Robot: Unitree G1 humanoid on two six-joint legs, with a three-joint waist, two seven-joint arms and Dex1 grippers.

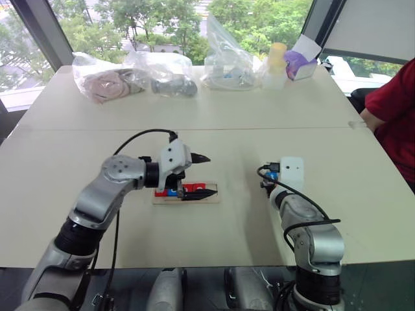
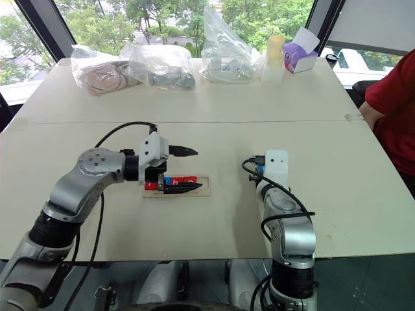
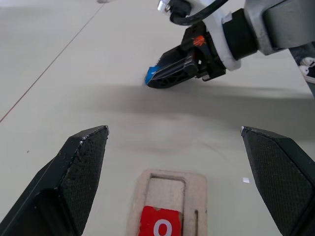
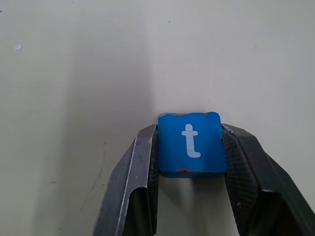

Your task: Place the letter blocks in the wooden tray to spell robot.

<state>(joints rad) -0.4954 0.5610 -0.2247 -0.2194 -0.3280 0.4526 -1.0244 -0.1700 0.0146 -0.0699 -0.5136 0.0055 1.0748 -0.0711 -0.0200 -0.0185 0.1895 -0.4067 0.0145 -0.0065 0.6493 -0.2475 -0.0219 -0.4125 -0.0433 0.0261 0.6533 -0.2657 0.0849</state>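
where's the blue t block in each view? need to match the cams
Left eye: partly hidden behind the right wrist's white camera housing, right of centre; a bit of blue visible.
Right eye: the same, a bit of blue visible.
Left wrist: blue t block pinched at the right gripper's tips, above the table.
Right wrist: centre, t facing up, between both fingers.
Shared landmark: wooden tray, its end slot bare beside the red o block.

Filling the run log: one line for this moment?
right gripper: shut on blue t block | left gripper: open over tray | tray end slot: free
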